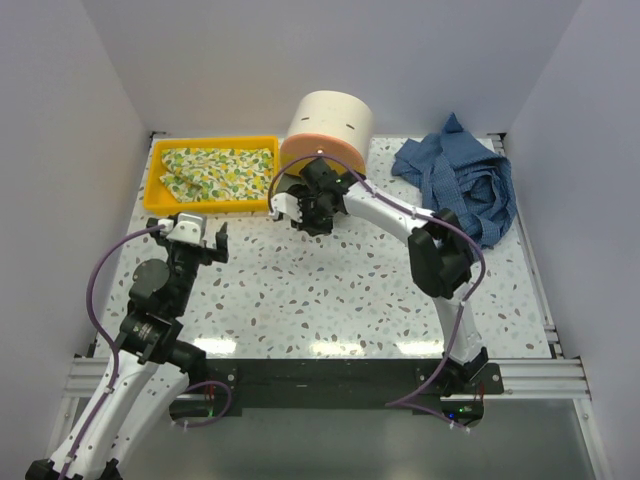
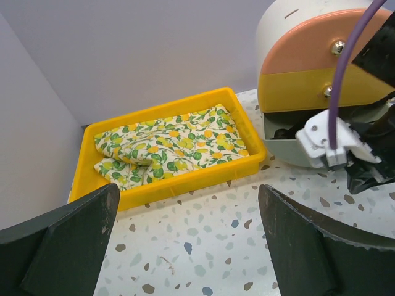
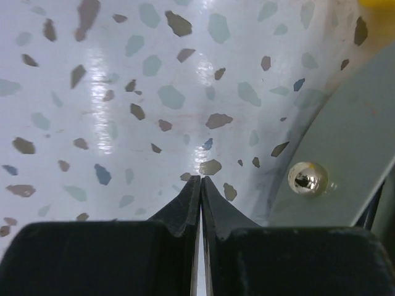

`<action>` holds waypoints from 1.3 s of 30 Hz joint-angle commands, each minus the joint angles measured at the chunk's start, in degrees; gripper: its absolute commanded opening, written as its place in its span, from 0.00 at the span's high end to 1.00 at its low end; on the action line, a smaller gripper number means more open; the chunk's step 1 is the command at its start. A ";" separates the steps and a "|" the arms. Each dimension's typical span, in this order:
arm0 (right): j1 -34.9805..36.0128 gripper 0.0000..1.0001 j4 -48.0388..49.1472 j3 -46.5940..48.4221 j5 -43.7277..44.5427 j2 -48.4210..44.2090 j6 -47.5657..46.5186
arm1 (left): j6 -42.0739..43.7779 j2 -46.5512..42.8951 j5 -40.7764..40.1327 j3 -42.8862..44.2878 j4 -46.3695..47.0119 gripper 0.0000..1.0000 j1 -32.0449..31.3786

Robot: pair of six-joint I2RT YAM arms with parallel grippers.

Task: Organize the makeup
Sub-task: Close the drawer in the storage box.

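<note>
We look down on a white terrazzo worktop (image 1: pixel 330 290) flecked with grey, brown and blue chips. Plain pale panels box it in: a left wall (image 1: pixel 60 150), a back wall (image 1: pixel 330 50) and a right wall (image 1: pixel 600 120). An aluminium rail (image 1: pixel 540 375) runs along its near edge. Soft glare (image 1: pixel 335 347) lies on the glossy surface.

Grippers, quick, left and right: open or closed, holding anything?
Left gripper: open, empty.
Right gripper: closed, nothing visible between its fingers.
</note>
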 commanded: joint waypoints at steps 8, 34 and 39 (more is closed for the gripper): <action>0.09 0.91 7.35 7.33 20.43 6.72 5.39 | -0.67 -0.54 0.11 -0.33 2.96 0.00 0.27; -1.31 0.12 16.76 3.81 33.38 5.32 7.86 | -0.58 -0.63 0.11 -0.33 2.87 0.00 0.27; -1.23 0.11 14.21 1.80 26.73 -0.20 8.21 | -0.58 -0.54 0.03 -0.51 2.96 0.00 0.27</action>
